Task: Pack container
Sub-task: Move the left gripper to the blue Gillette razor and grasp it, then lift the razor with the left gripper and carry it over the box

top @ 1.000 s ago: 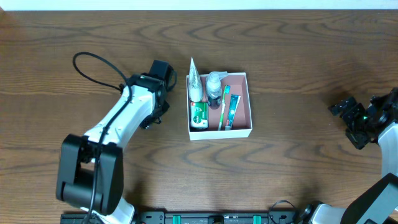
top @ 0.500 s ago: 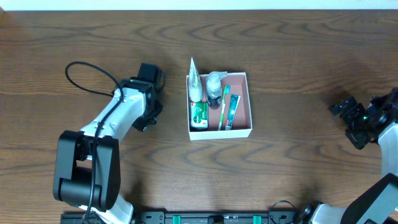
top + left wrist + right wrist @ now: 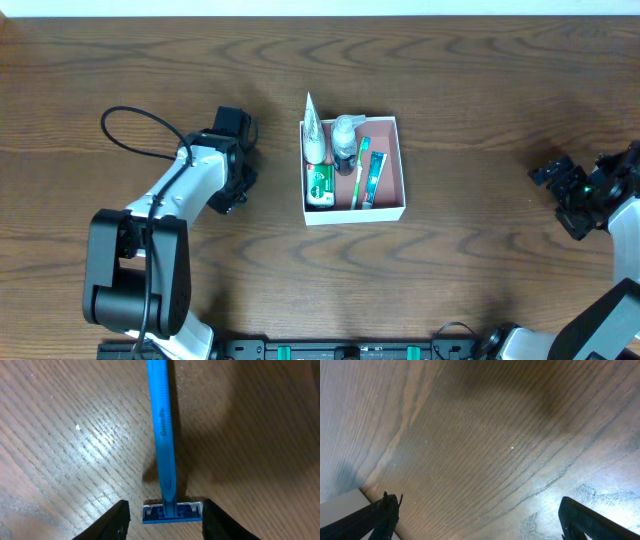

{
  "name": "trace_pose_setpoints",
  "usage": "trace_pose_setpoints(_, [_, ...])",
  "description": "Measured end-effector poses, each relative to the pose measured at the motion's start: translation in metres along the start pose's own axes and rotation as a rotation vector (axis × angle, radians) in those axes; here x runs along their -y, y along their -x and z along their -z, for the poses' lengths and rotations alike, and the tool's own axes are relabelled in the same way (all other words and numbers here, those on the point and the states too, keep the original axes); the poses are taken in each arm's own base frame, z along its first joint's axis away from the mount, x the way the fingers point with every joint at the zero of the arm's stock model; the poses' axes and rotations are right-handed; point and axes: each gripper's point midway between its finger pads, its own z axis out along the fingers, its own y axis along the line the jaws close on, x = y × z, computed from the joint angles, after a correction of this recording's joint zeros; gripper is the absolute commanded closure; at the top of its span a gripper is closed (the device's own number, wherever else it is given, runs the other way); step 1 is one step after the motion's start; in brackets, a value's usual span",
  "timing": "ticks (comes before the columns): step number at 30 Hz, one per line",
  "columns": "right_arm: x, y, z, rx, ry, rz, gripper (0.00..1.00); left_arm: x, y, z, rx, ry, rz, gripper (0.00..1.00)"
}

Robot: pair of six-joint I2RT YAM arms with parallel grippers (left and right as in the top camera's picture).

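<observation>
Container [image 3: 390,160] sits mid-table [image 3: 480,90], toiletries inside. Left gripper [image 3: 165,505] is just left of it, half-spread around the head of a blue razor [image 3: 162,425]; can't tell if it's clamped. Right gripper [image 3: 479,502] is far right, jaws wide apart, nothing between them.

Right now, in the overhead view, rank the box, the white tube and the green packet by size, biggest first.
1. The box, by far the largest.
2. The white tube and the green packet are too alike to rank: the tube looks longer, the packet wider.
</observation>
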Motion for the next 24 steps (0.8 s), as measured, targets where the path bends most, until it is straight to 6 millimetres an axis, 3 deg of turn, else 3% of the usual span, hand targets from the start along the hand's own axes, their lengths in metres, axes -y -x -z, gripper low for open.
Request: trace_pose_setpoints(24, [0.0,0.0,0.0,0.0,0.0,0.0,0.01,0.011,0.005,-0.003,0.019,-0.041,-0.062,0.52])
